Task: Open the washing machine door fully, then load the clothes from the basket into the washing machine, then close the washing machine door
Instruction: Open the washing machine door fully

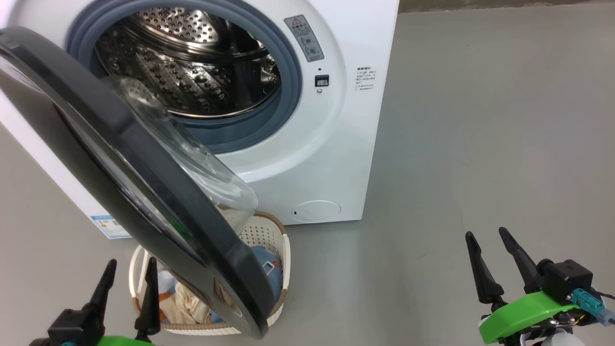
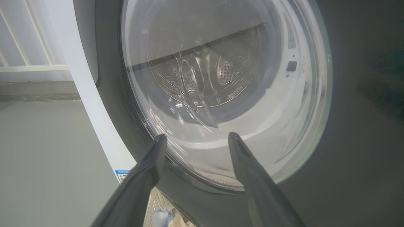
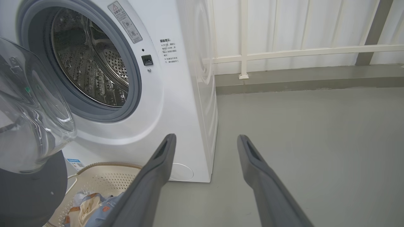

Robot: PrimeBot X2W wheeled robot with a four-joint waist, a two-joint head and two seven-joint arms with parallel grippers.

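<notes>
Grey smooth floor; pale railing before a white wall at the upper right of the right wrist view. Item: washing machine, white, upper centre of the head view; steel drum with no laundry visible inside, grey-blue gasket around the opening, round flap low on the front, blue label sticker near the lower left corner. Item: washing machine door, black rim with bulging glass bowl, hinged at frame left, swung part-way out and crossing the left half of the head view, where its lower edge overlaps the basket. Item: basket, on the floor just before the machine, lower left of centre, half hidden by the door. Item: clothes, cream and light blue pieces, all lying in the basket. Left gripper, lower left, jaws apart and empty, on the door's outer side and facing its window. Right gripper, lower right, jaws apart and empty, well apart from door and machine. Assessment: the step in hand is the full opening, with loading not begun. Handling note: bear on the black rim near the free edge, not the glass, and follow the hinge's arc toward frame left. The left arm probably stands in that sweep and should clear first. Leave the basket undisturbed, and aim to uncover both basket and drum mouth.
</notes>
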